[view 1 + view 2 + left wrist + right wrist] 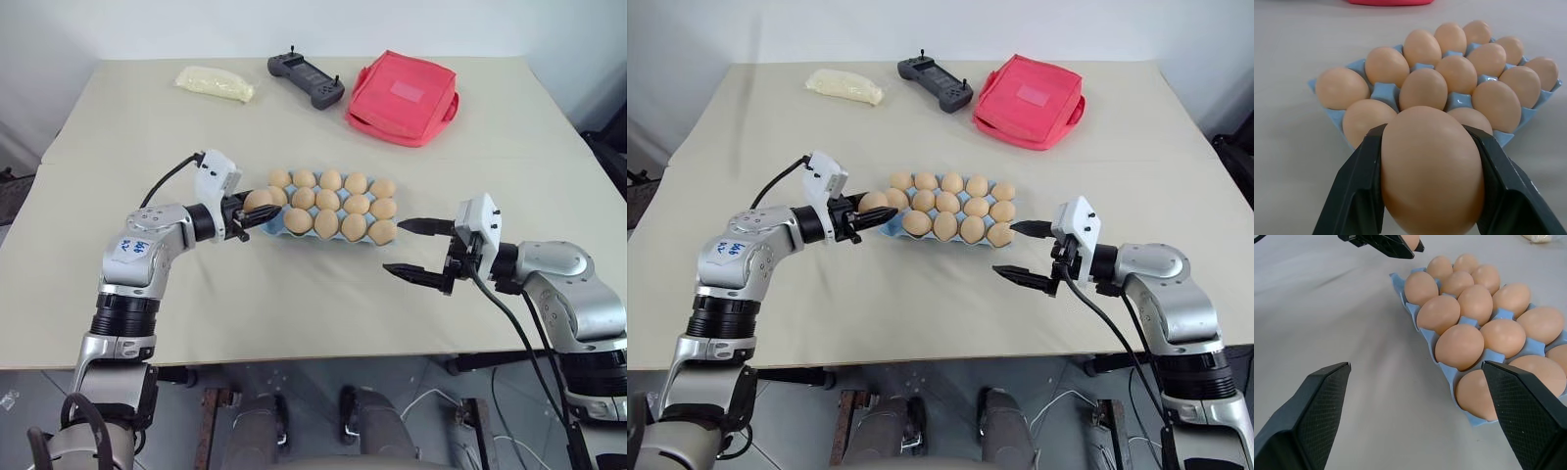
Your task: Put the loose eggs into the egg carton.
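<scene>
My left gripper (pixel 257 211) is clamped on one smooth orange-tan egg (pixel 1432 169), both black fingers (pixel 1354 196) pressed against its sides. The held egg hangs just beside the left end of the light blue moulded egg carton (pixel 277 228), above the beige table (pixel 294 304). The carton sits mid-table, its visible cups filled with matching tan eggs (pixel 331 202) in three rows, except for the empty cup at the near left corner. My right gripper (pixel 421 248) stands just beside the carton's right end, fingers spread wide apart and holding nothing. Along the far edge of the table lie a pale yellow oblong packet (pixel 215 83), a dark grey handheld controller (pixel 306 79) and a red fabric bag (pixel 403 97), all well apart from the carton.
</scene>
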### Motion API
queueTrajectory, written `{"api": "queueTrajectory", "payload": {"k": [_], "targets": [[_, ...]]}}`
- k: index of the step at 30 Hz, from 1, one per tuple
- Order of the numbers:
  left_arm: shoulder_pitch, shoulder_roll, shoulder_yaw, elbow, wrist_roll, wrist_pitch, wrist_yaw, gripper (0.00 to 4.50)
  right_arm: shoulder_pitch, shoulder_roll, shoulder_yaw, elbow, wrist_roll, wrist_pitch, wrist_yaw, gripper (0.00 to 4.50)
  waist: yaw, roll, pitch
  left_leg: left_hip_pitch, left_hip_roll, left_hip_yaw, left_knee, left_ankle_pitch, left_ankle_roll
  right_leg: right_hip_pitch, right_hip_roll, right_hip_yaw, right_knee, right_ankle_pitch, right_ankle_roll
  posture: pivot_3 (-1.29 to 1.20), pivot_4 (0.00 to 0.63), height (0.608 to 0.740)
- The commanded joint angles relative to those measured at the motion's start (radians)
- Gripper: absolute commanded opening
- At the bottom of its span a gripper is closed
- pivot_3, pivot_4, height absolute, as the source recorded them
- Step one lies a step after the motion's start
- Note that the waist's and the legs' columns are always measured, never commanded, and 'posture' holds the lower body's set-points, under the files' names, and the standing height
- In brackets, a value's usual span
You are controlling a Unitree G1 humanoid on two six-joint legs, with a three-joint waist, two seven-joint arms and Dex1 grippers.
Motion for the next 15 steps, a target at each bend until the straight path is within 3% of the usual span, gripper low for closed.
{"api": "queueTrajectory", "payload": {"k": [1, 2, 10, 15], "targets": [[-0.033, -0.012, -0.002, 0.02, 0.009, -0.031, -0.007, 1.82, 0.016, -0.008, -0.046, -0.053, 0.026, -0.008, -0.016, 4.5, 0.001, 0.0, 0.0, 0.0, 0.0, 0.0, 0.0, 0.0, 0.0, 0.0, 0.0, 0.0, 0.0, 0.0, 0.0, 0.0, 0.15, 0.74], [-0.034, -0.014, -0.004, 0.026, 0.011, -0.035, -0.008, 1.82, 0.02, -0.008, -0.047, -0.058, 0.027, -0.008, -0.018, 4.5, 0.001, 0.0, 0.0, 0.0, 0.0, 0.0, 0.0, 0.0, 0.0, 0.0, 0.0, 0.0, 0.0, 0.0, 0.0, 0.0, 0.15, 0.74], [-0.068, -0.039, -0.001, 0.117, 0.034, -0.084, -0.002, 4.45, 0.034, -0.007, -0.053, -0.064, 0.03, -0.008, -0.034, 4.5, 0.001, 0.0, 0.0, 0.0, 0.0, 0.0, 0.0, 0.0, 0.001, 0.0, 0.0, 0.0, 0.0, 0.0, 0.0, 0.0, 0.15, 0.74], [-0.083, -0.047, 0.007, 0.145, 0.04, -0.107, 0.004, 4.48, 0.028, -0.005, -0.05, -0.058, 0.028, -0.009, -0.036, 4.5, 0.0, 0.0, 0.0, 0.0, 0.0, 0.0, 0.0, 0.0, 0.001, 0.0, 0.0, 0.0, 0.0, 0.0, 0.0, 0.0, 0.15, 0.74]]}}
